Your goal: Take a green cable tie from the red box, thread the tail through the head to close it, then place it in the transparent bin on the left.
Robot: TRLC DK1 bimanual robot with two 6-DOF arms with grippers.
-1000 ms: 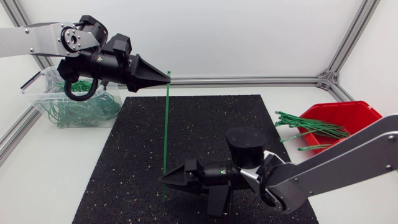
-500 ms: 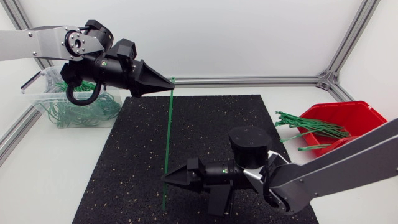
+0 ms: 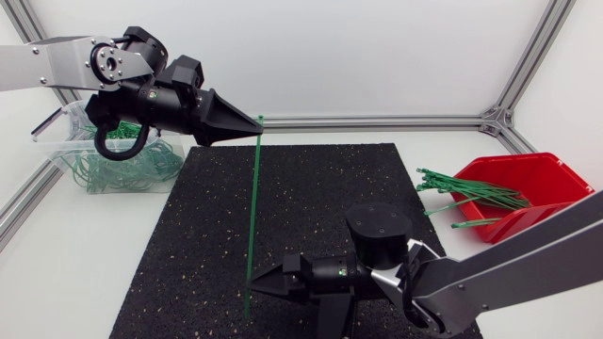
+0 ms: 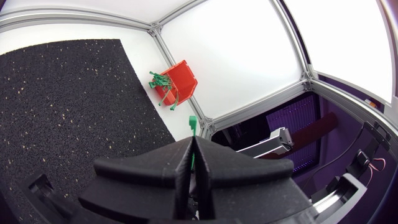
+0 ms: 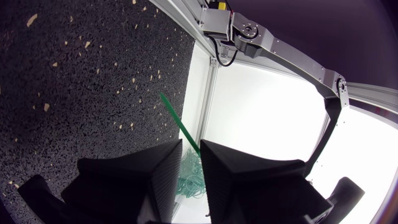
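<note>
Left tool is clamping the green cable tie by its head end; tie is running straight down toward right tool, which is sitting slightly open around the tail, not gripping.

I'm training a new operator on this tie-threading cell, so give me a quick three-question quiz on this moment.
1. True or false: the cable tie is already closed into a loop.
2. The left pincer is: A) open and empty, B) shut on the tie near one end, C) shut on nothing.
3. Fill in: spare ties poke out of the ___ box.
Key: 1 false; 2 B; 3 red.
</note>
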